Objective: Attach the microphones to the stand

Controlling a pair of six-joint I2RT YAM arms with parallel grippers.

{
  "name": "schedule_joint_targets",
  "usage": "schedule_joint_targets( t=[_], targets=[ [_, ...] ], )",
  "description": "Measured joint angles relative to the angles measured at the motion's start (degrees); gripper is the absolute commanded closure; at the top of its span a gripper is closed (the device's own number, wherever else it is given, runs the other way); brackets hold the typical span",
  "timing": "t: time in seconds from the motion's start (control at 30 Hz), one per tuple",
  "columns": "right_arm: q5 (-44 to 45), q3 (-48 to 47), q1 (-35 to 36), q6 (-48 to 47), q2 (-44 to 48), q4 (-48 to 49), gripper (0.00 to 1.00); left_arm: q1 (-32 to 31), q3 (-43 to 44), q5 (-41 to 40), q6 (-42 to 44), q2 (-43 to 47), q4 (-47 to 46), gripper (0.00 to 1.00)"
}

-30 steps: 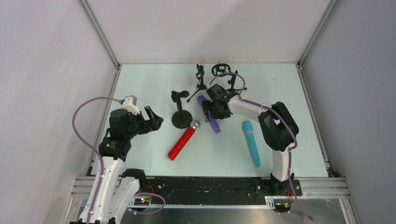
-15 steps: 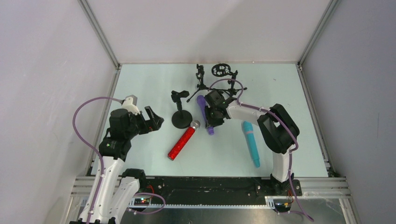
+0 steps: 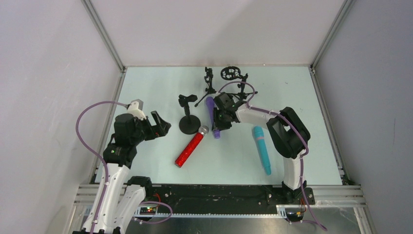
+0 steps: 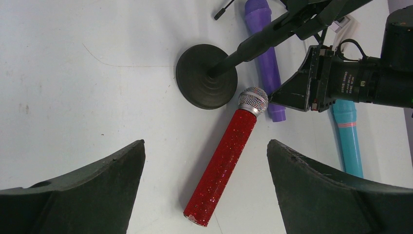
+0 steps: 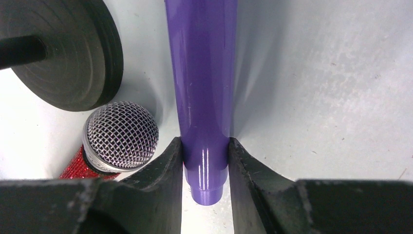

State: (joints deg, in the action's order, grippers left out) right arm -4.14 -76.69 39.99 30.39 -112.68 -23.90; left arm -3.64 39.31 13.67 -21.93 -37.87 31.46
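Both fingers of the right gripper [image 5: 204, 161] are pinching the purple mic [image 5: 202, 73] near its tail as it is lying on the table [image 5: 331, 97], just beside the red mic [image 5: 120, 136] and the stand base [image 5: 68, 53]. With so rearward a grip (and a slick barrel), it may be sagging or slipping once lifted, knocking the red mic. The left gripper [image 4: 204, 146] is hanging wide open, empty.

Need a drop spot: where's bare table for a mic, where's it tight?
Free: far-left corner beside the round-base stand; near middle between red microphone and teal microphone; far-right corner. Crowded: centre, where tripod stands, purple microphone and right gripper bunch.
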Motion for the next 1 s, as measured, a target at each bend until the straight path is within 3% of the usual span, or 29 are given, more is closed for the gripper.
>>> schedule_joint_targets(
  t=[0.03,0.2,0.3,0.7,1.0],
  targets=[
    [0.02,-0.24,0.02,0.07,-0.17,0.13,0.63,0.00,0.00,0.00,0.00,0.00,0.02,0.02],
    [1.20,-0.76,0.20,0.17,-0.24,0.22,0.28,0.00,0.00,0.00,0.00,0.00,0.02,0.02],
    [2.71,-0.85,0.46,-0.44,-0.24,0.20,0.16,0.00,0.00,0.02,0.00,0.00,0.02,0.02],
    [6.64,-0.85,1.75,-3.15,5.68,-0.11,0.08,0.00,0.00,0.00,0.00,0.00,0.02,0.02],
    [7.67,4.70,1.84,-5.22,18.88,0.46,0.06,0.02,0.00,-0.39,0.07,-0.28,0.04,0.02]
  ],
)
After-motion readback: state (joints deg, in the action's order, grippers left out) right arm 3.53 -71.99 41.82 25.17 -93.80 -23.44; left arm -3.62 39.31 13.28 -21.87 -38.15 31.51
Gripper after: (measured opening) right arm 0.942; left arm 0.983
